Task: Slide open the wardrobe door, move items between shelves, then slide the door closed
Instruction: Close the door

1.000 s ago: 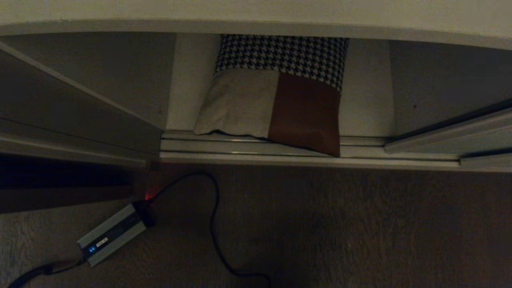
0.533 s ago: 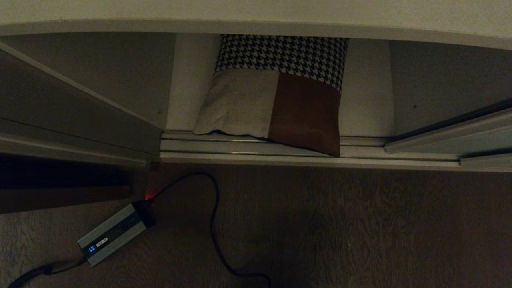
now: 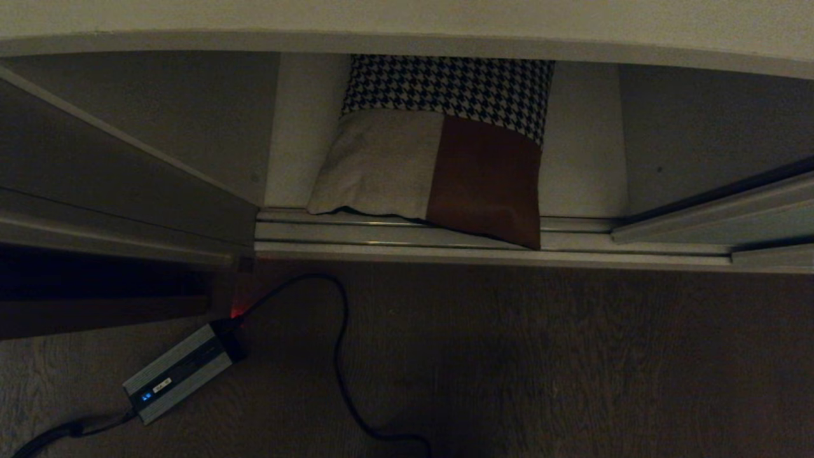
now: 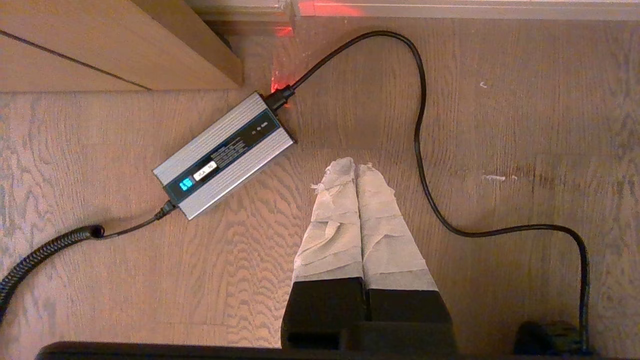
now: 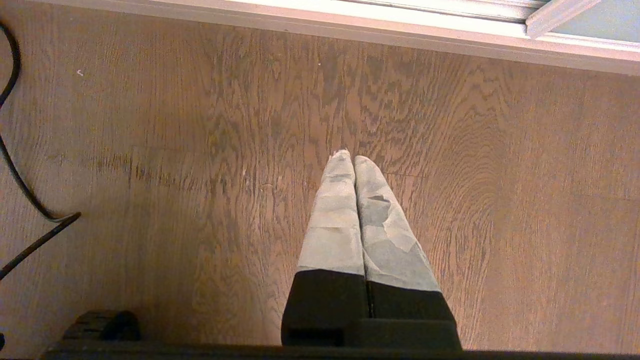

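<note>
Since the wardrobe stands open in the middle w/ the cushion (image 3: pixel 439 152) in plain view, the opening step looks done. Cushion sits on the bottom board (image 3: pixel 582 159) of the compartment, leaning toward the back, its rust-brown corner poking out over the sliding track (image 3: pixel 394 238). That corner would likely foul the sliding wardrobe door (image 3: pixel 712 216), parked just right of the cushion. Whether the cushion's been shifted btwn shelves already, can't tell. Closing is left for sure. Left gripper (image 4: pixel 350 167) hangs over the floor (image 3: pixel 572 356) beside the charger box (image 4: pixel 225 155), well short of the cushion, fingers pressed together, nothing held. Right gripper (image 5: pixel 348 159) likewise: clamped tight, empty, over bare floor.
</note>
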### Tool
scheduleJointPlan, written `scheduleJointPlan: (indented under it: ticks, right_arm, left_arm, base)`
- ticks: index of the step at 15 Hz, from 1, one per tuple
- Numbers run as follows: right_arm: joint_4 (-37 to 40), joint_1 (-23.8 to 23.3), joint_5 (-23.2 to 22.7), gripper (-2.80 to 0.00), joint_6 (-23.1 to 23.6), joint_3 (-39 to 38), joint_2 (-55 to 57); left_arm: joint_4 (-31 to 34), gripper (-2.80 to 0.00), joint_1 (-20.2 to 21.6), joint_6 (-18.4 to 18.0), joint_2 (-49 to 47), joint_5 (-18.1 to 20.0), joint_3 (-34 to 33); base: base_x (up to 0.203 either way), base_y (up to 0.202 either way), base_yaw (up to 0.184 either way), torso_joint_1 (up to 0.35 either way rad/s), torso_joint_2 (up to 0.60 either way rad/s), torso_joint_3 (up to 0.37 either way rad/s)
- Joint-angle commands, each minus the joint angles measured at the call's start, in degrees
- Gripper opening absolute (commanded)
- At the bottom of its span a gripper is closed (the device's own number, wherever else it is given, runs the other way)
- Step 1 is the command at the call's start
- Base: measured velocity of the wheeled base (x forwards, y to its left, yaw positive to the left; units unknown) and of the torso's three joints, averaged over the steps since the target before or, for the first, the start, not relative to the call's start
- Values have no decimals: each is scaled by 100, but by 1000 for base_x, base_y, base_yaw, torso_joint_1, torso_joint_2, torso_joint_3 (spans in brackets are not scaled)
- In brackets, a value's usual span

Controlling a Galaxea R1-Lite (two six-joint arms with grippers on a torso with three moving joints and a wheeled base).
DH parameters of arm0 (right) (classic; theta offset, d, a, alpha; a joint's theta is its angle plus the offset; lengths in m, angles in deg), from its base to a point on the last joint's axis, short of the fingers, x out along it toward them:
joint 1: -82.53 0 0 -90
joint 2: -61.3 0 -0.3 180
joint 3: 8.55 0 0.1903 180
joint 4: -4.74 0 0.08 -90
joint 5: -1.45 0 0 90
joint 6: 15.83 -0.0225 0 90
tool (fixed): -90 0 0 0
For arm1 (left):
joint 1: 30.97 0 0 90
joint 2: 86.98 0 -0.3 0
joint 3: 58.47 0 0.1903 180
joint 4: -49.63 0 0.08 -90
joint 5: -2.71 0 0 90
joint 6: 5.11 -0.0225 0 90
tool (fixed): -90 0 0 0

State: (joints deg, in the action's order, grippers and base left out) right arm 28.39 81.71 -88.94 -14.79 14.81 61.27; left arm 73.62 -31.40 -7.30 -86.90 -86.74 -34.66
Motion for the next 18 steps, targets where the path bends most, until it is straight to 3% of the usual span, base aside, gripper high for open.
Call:
scheduleJointPlan:
  ticks: [1, 18]
  right_arm:
    - [-3, 3, 2, -280, 2, -18, 20]
    - [-3, -3, 4, -280, 2, -18, 20]
  left_arm:
    - [-1, -280, 0, 0, -16, 0, 0]
    - [-1, -280, 0, 0, -16, 3, 0]
  base:
    - [0, 0, 0, 0, 0, 0]
    - [0, 0, 0, 0, 0, 0]
